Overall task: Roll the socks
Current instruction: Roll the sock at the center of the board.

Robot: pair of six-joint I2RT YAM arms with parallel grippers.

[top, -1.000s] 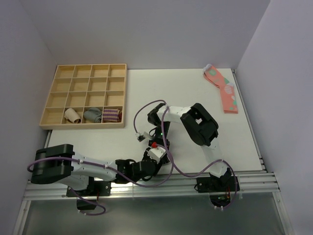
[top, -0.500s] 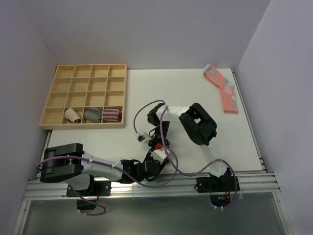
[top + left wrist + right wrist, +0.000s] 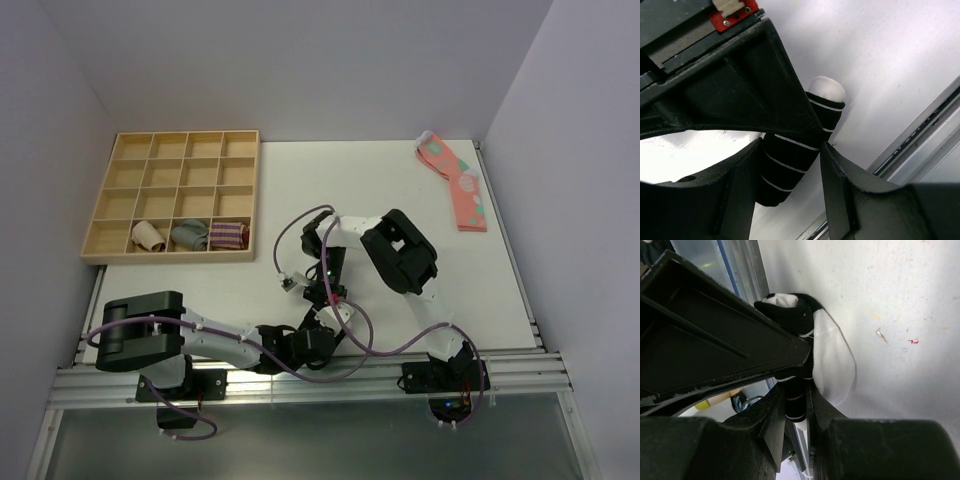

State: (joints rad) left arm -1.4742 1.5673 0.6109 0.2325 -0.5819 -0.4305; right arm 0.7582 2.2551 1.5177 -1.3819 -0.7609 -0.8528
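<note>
The socks [image 3: 790,160] are a black roll with thin white stripes and a white end, lying on the table near its front edge. My left gripper [image 3: 792,147] is open with the roll between its jaws, against the left finger [image 3: 735,200]. My right gripper [image 3: 796,390] is shut on the socks [image 3: 795,310], pinching a striped part, with white fabric bulging out beside it. In the top view the left gripper [image 3: 318,325] and right gripper [image 3: 325,298] meet tip to tip and hide the socks.
A wooden compartment tray [image 3: 100,235] stands at the back left, with beige, grey and maroon striped bundles [image 3: 228,235] in its front row. Pink socks [image 3: 455,180] lie at the back right. The metal front rail [image 3: 300,375] runs just in front of the grippers.
My left arm has lowered its gripper slightly, beside the right gripper and around the sock roll. The right gripper has shifted slightly left, still holding the socks.
</note>
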